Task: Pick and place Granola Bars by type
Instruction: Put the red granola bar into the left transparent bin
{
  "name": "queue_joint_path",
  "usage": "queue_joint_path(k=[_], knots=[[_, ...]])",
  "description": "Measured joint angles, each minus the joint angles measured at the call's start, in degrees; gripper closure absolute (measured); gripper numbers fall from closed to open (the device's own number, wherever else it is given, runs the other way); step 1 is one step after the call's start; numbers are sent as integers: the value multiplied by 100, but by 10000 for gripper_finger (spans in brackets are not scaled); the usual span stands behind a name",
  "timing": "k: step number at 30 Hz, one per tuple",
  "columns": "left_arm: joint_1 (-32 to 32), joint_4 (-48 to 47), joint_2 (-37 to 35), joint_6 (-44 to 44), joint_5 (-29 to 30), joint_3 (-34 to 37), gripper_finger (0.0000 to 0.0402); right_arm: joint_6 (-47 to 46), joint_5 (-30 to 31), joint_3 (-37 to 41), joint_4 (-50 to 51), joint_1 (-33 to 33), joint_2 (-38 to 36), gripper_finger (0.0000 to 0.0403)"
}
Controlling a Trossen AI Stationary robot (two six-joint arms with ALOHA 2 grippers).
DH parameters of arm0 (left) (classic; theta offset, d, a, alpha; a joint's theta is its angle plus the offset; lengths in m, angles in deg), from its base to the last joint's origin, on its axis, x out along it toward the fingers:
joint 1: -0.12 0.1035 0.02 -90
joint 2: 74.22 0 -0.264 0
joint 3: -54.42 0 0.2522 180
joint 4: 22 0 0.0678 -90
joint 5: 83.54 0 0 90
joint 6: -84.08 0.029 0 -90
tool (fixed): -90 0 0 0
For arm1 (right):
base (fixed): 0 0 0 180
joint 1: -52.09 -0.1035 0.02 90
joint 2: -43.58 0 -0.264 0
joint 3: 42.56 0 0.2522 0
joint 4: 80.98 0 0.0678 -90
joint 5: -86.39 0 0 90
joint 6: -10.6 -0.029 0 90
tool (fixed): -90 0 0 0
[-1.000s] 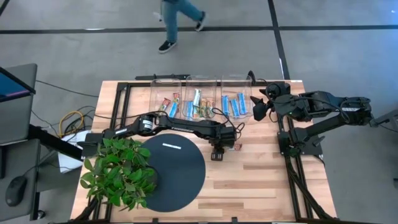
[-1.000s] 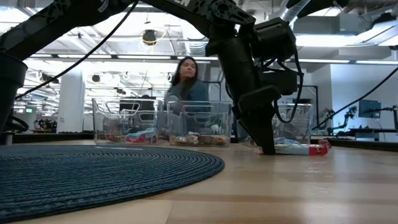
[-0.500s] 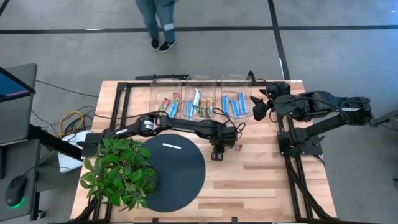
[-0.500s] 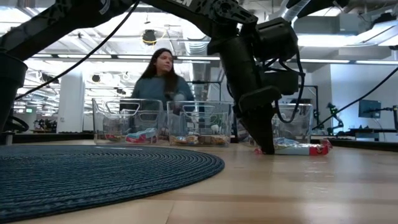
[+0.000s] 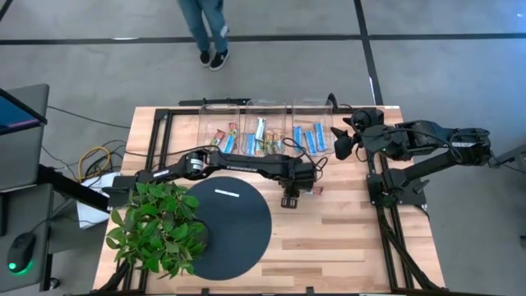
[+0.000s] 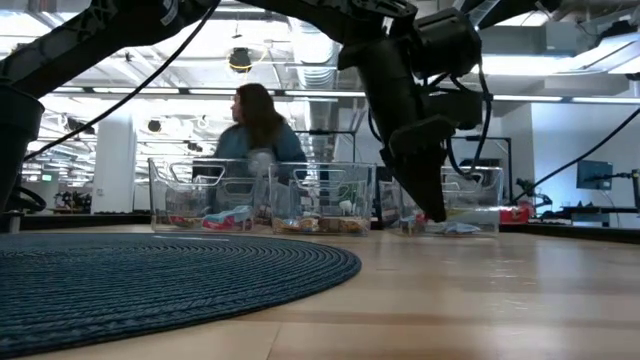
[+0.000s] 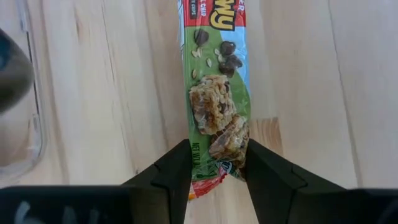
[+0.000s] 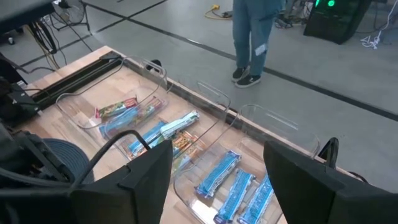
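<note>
Left gripper [image 7: 216,177] is clamped on one end of a granola bar [image 7: 214,93], green wrapper with a red end, and the bar sticks straight out past the fingers [image 7: 171,177] over bare wood. In the high view the same gripper [image 5: 289,196] sits mid-table just right of the round dark mat [image 5: 230,226], with the bar's red tip [image 5: 316,190] poking out to its right. Low view shows the gripper [image 6: 432,205] with its tips up off the tabletop [image 6: 450,290], so the bar is lifted, not lying on the wood (the bar itself is hard to make out from that angle).

Right gripper [image 8: 217,180] has its fingers spread wide, nothing between them. It hangs near the back right of the table [image 5: 353,238], beside the row of three clear bins, looking down on them.

Bin contents:
- left bin [image 5: 223,138]: a red-and-green bar [image 8: 116,109] plus a blue one beside it
- middle bin [image 5: 267,138]: mixed, a blue-and-white bar [image 8: 168,130] and a brownish one touching it
- right bin [image 5: 312,136]: blue bars [image 8: 221,174] only, lying side by side

A thin white strip [image 5: 225,193] lies on the mat. Leafy plant [image 5: 156,226] stands at the front left corner, overlapping the mat's edge. A person [image 5: 205,25] is standing on the floor behind the table; in the low view they show behind the bins [image 6: 255,125].
</note>
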Motion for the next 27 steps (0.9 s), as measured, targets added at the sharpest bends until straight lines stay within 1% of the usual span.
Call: queue_joint_path(k=[8, 15, 22, 27], knots=[[15, -547, -13, 2, 127, -594, 272, 120, 5, 0, -2, 0, 0, 159], [31, -580, -295, 2, 186, -602, 272, 134, 7, 2, -2, 0, 2, 159], [101, -776, -564, 9, 966, -604, 272, 147, 13, 2, -15, 0, 2, 159], [268, -952, -750, -84, 1259, -600, 272, 143, 13, 2, -22, 0, 2, 159]])
